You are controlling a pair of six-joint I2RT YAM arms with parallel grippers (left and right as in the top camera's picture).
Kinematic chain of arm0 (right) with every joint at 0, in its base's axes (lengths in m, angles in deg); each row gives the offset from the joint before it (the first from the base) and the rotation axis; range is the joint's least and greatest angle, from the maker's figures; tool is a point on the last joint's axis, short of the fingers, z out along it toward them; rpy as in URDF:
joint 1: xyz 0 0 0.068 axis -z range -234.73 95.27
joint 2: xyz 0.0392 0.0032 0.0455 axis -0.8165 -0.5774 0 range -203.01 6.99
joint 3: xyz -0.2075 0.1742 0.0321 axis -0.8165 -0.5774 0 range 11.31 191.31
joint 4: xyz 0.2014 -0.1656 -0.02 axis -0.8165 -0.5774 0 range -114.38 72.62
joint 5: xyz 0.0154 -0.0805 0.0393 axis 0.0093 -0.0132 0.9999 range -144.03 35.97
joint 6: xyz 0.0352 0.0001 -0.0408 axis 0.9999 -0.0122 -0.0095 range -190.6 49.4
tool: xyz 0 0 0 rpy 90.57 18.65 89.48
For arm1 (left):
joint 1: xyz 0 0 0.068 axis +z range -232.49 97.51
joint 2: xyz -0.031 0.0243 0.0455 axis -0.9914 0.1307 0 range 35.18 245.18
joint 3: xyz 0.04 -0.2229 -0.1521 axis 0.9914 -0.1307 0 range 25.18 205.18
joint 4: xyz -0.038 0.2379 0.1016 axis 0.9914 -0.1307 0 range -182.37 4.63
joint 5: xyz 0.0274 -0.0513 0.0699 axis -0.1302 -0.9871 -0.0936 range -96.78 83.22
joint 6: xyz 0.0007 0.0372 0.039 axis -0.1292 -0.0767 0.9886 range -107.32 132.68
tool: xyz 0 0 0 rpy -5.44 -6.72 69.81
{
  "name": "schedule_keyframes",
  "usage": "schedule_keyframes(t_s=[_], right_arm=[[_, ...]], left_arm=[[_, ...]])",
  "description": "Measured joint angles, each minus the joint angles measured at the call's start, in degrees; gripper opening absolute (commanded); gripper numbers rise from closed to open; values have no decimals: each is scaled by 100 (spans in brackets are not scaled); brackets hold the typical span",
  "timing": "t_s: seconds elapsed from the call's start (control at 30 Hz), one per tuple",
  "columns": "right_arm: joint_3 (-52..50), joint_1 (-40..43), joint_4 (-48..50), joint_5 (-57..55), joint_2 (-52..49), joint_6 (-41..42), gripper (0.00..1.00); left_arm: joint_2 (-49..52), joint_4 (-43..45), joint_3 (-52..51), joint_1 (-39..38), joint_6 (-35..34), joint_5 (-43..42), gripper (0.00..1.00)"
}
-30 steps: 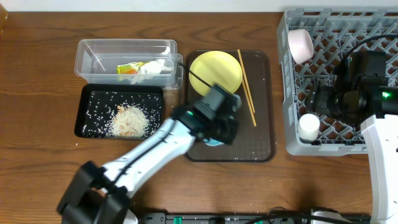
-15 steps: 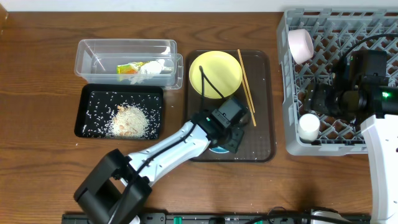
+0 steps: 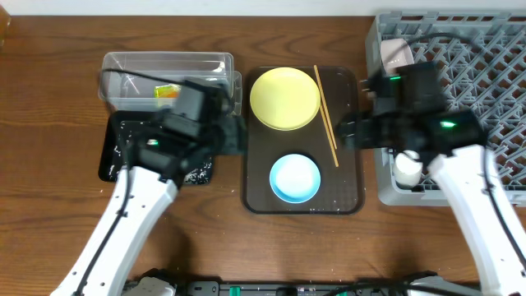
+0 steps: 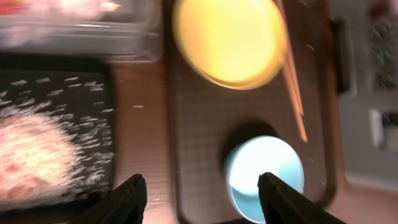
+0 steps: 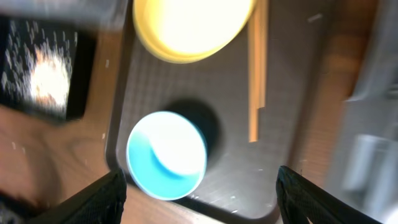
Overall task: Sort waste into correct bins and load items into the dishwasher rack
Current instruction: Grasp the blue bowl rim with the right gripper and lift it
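The light blue bowl stands alone on the brown serving tray, below the yellow plate and left of the chopsticks. My left gripper hangs open and empty over the tray's left edge, with the bowl just off its right finger. My right gripper is open and empty too, above the tray's right side, looking down on the bowl. The grey dishwasher rack holds the pinkish bowl and the white cup. The wrapper lies in the clear tub. Rice covers the black tray.
My left arm crosses the black tray and hides most of it. The right arm reaches from the rack's front edge over the brown tray's right rim. Both wrist views are blurred.
My left gripper opened, left the blue bowl on the brown tray and swung back left toward the bins. The right arm came out of the rack leftward over the tray.
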Motion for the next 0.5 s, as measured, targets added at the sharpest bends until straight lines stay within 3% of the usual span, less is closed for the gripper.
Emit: schedule_keyframes(t_s=[0.23, 0.4, 0.5], right_arm=[[0, -929, -42, -210, -1152, 140, 64], [0, -1088, -225, -297, -2024, 188, 57], [0, -1097, -273, -426, -2417, 188, 48]], left_arm=[[160, -57, 0, 533, -2, 2, 63], [293, -57, 0, 538, -2, 2, 65], [376, -57, 0, 538, -2, 2, 65]])
